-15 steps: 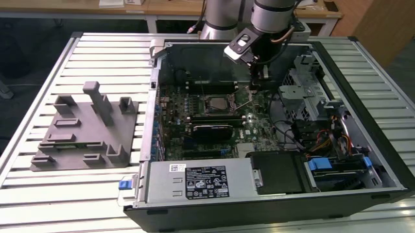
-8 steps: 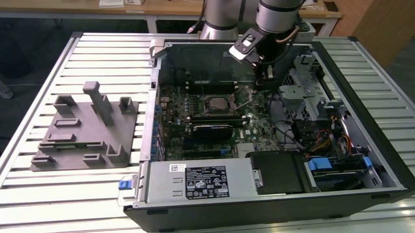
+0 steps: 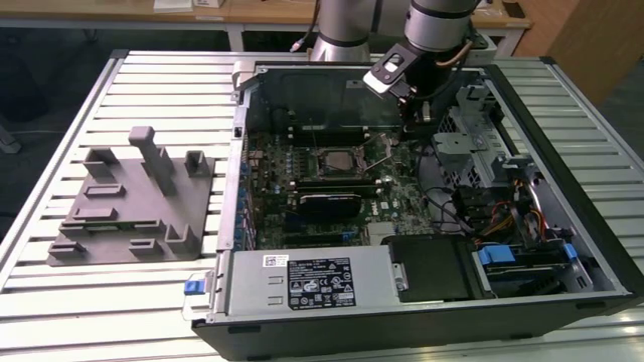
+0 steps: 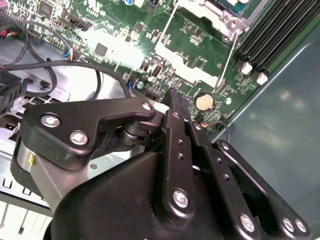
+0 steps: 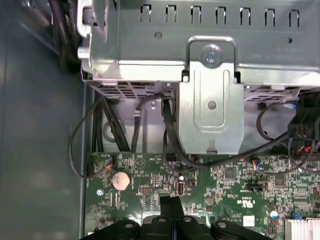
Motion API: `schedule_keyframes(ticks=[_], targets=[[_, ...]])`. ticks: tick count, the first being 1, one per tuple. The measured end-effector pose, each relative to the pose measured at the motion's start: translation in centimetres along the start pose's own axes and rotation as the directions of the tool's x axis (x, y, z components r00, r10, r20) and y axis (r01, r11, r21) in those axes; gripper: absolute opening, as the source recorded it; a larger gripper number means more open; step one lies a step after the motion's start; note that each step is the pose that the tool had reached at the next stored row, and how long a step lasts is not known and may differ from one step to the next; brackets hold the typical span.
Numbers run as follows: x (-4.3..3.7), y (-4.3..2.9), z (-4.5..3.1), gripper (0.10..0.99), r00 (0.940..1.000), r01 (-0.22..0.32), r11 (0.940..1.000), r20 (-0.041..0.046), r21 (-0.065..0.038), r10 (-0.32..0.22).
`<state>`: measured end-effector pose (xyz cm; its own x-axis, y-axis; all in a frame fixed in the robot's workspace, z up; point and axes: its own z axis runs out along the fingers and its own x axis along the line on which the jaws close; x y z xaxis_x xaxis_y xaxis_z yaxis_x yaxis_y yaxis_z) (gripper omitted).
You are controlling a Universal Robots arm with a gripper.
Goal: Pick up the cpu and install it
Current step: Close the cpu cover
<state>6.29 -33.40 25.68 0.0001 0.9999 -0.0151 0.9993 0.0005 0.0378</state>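
Seemingly cpu (image 3: 337,160) flat in socket (image 3: 318,161)

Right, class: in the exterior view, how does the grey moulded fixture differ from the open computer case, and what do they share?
The grey fixture is a moulding with upright blocks; the computer case is an open box holding a green motherboard. The fixture is smaller than the case. The gripper hangs inside the case, apart from the fixture. Both lie on the slatted table.

Exterior view above case (image 3: 403,332) — both wrist views close on motherboard (image 4: 125,20) (image 5: 225,190).
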Motion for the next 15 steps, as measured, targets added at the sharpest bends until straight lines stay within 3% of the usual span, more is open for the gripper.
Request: schedule_keyframes(ticks=[9, 15], targets=[[0.0, 1.07, 0.04, 0.106, 1.0, 0.0, 1.0, 0.0, 0.0, 0.0], [0.01, 0.95, 0.57, 0.106, 1.0, 0.0, 1.0, 0.0001, 0.0, 0.0]])
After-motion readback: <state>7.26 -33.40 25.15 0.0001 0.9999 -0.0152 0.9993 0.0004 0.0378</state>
